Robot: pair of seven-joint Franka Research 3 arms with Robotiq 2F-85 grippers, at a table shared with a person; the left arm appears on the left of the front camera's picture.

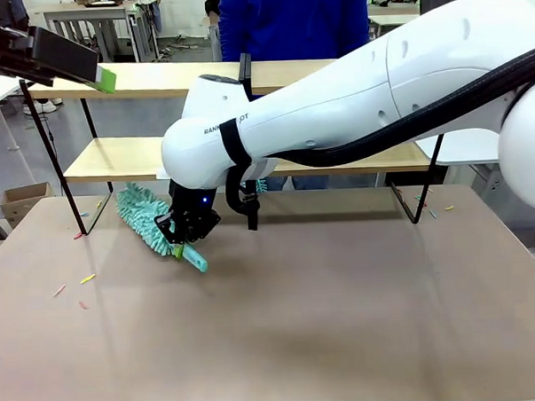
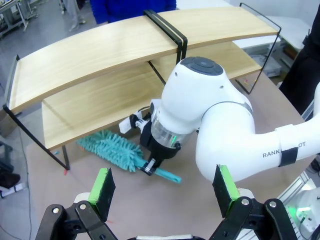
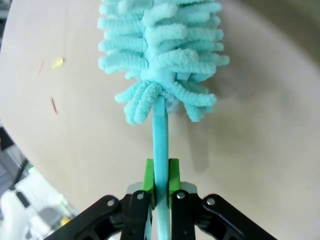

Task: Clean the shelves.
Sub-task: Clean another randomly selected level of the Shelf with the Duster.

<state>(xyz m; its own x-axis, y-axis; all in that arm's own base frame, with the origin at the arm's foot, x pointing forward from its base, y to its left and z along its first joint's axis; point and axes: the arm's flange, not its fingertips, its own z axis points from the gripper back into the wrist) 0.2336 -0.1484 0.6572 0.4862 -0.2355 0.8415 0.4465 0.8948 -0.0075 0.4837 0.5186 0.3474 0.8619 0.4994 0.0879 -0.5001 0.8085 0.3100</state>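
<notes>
A teal fluffy duster [image 1: 142, 217] lies on the brown table in front of the shelves [image 1: 147, 79], two light-wood boards in a thin black frame. My right gripper [image 1: 186, 236] is shut on the duster's thin teal handle [image 3: 160, 145], low over the table, with the head [image 3: 161, 52] stretching away from the fingers. In the left wrist view the duster [image 2: 114, 148] rests below the lower board [image 2: 95, 107], the right arm bent over it. My left gripper [image 2: 165, 185] hangs high, open and holding nothing; in the front view the left gripper [image 1: 105, 80] is at the upper board's left end.
A person in blue [image 1: 292, 22] stands behind the shelves. Small coloured scraps [image 1: 87, 278] lie on the table's left part, with more scraps [image 1: 432, 213] near the right frame leg. A cardboard box [image 1: 22, 200] sits on the floor at left. The table's near half is bare.
</notes>
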